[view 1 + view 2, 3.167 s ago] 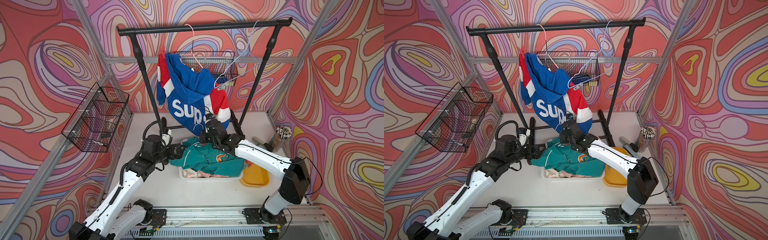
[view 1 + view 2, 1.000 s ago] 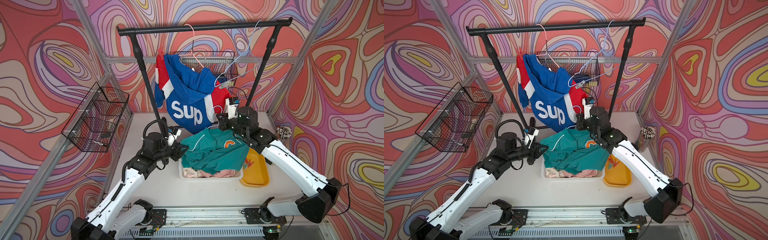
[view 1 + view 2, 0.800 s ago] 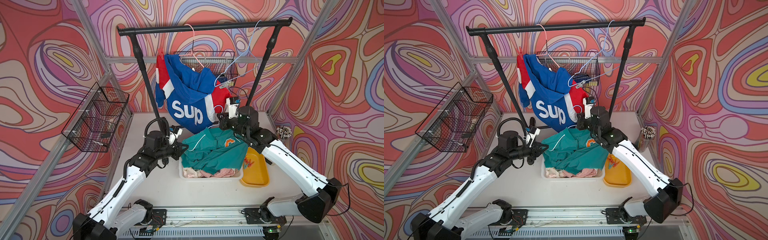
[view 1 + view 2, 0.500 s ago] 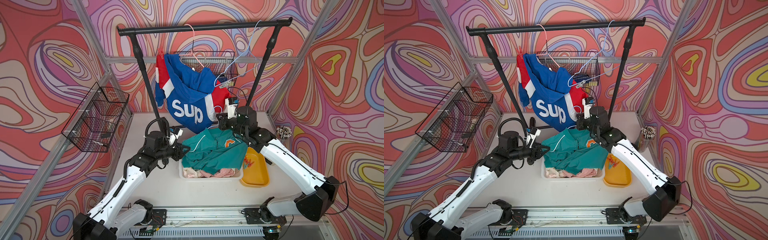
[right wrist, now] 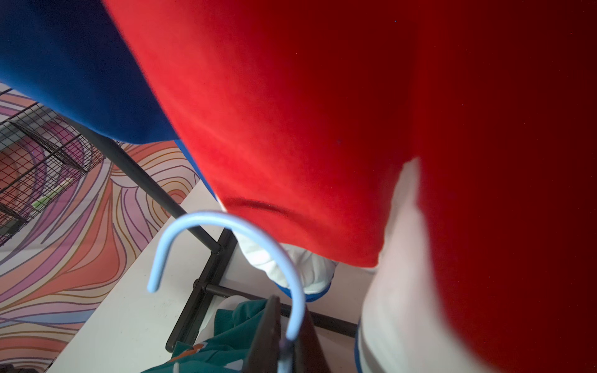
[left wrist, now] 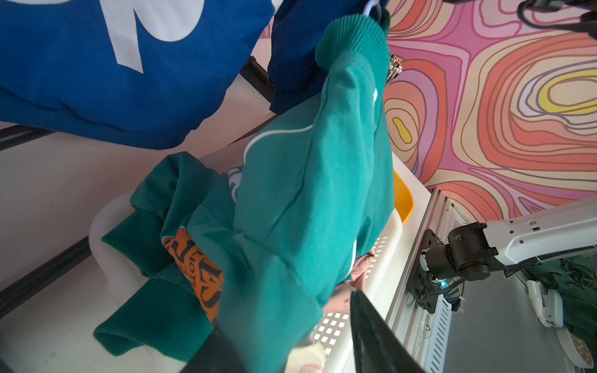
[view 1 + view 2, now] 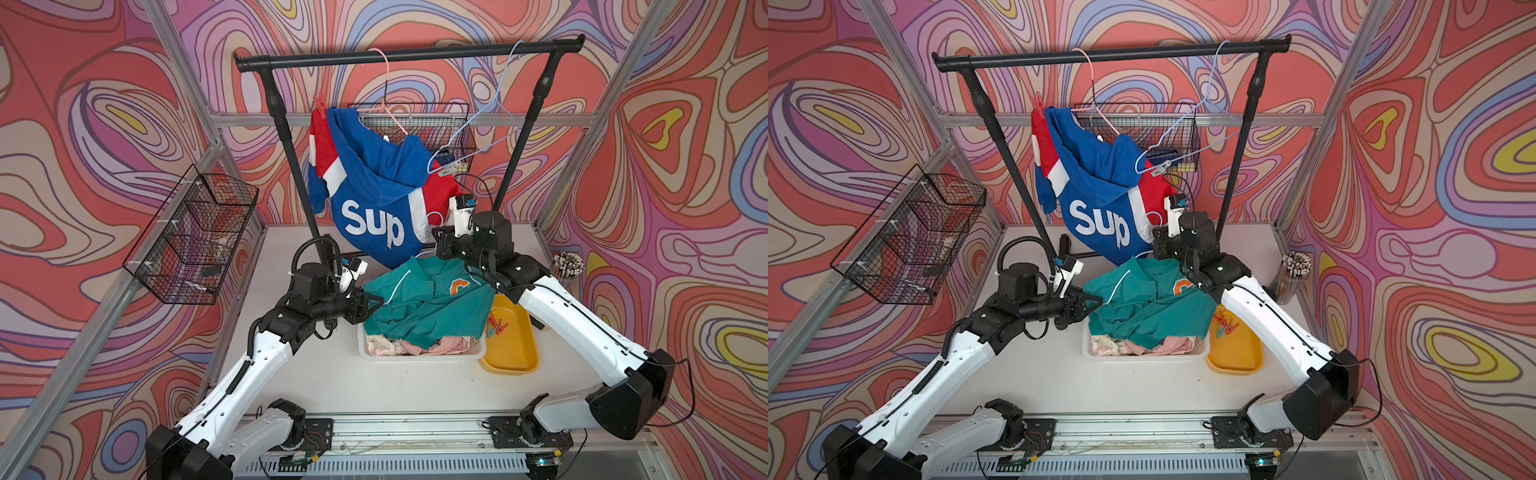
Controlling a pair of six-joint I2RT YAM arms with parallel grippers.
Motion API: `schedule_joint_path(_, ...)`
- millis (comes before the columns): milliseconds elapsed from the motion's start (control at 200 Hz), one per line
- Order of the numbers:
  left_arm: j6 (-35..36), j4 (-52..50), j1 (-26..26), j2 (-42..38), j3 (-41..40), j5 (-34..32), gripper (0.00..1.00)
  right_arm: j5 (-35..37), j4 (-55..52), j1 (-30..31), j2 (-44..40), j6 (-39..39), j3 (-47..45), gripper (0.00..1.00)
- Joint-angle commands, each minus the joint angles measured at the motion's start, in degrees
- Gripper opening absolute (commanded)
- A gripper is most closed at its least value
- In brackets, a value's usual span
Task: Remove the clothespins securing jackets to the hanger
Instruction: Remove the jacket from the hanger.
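Note:
The blue-red-white "Sup" jacket (image 7: 374, 195) hangs from a pink hanger (image 7: 388, 112), a coral clothespin (image 7: 320, 104) at its upper left shoulder. An empty light-blue hanger (image 7: 498, 104) carries a grey clothespin (image 7: 448, 169). The teal jacket (image 7: 428, 311) drapes over a white basket (image 7: 415, 356), on top of the pink jacket (image 7: 449, 345). My right gripper (image 5: 289, 306) is shut on a second light-blue hanger (image 5: 226, 232) above the teal collar. At the teal jacket's left edge my left gripper (image 6: 287, 316) stands open with teal cloth (image 6: 307, 193) loose between the jaws.
A yellow tray (image 7: 511, 353) right of the basket holds several loose clothespins (image 7: 498, 326). The black rack rod (image 7: 407, 54) and its two posts stand at the back. Wire baskets hang at the left (image 7: 195, 237) and behind the rack (image 7: 415, 124). A pencil cup (image 7: 567, 264) stands at the far right.
My left gripper's jaws have partly closed on the teal cloth. Earlier the right arm carried the held hanger up and to the right; over the last second it has hardly moved.

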Motion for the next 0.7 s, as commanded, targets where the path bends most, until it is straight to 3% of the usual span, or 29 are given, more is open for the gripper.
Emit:
schedule_joint_path(0,0.4,-1.6,-0.4,-0.2,0.0,1.4,0.45,-0.4,1.7,-0.7,0.5,0.4,2.0,0.00)
schedule_joint_path(150,0.9,-2.2,-0.9,-0.2,-0.5,1.2,0.47,-1.4,1.9,-1.3,0.8,0.9,2.0,0.00)
schedule_joint_path(376,1.1,-3.1,-1.5,0.1,-0.7,1.2,0.38,-1.6,1.9,-1.8,1.3,1.1,2.7,0.00)
schedule_joint_path(536,1.2,-3.2,-2.0,-0.2,-1.2,0.4,0.46,-2.0,2.0,-2.0,1.4,1.2,2.8,0.00)
schedule_joint_path(691,0.9,-3.4,-2.0,0.5,-0.7,0.3,0.34,-2.2,2.1,-2.0,1.6,1.4,2.7,0.00)
